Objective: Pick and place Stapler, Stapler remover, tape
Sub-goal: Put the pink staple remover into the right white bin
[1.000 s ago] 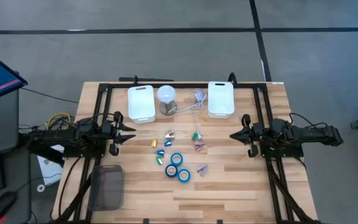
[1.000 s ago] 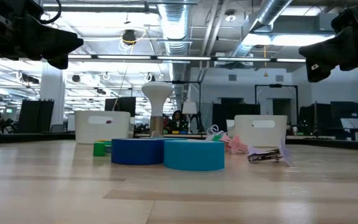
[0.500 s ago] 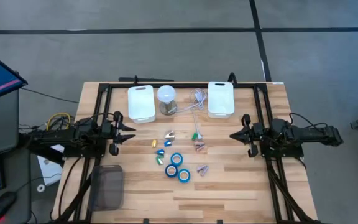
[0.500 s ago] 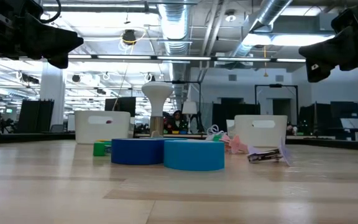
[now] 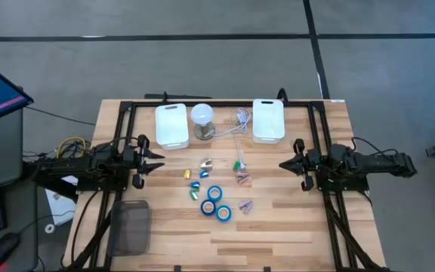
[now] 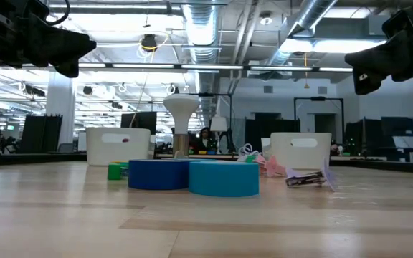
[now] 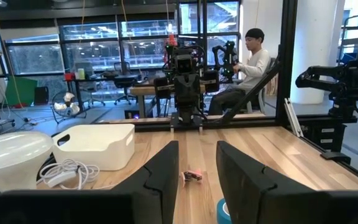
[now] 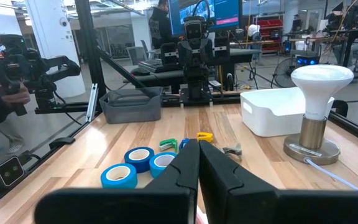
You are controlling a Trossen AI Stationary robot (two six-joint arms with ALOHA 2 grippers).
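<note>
Three blue tape rolls lie flat on the wooden table at its middle; they also show in the right wrist view. Around them lie small coloured staplers and stapler removers: yellow, green, silver, pink, purple. My left gripper hovers open at the table's left side, pointing level toward the middle. My right gripper hovers shut at the right side, pointing level toward the items. Neither touches anything.
Two white bins stand at the far edge with a white lamp and its cord between them. A dark grey tray sits at the near left corner. A person sits beyond the table.
</note>
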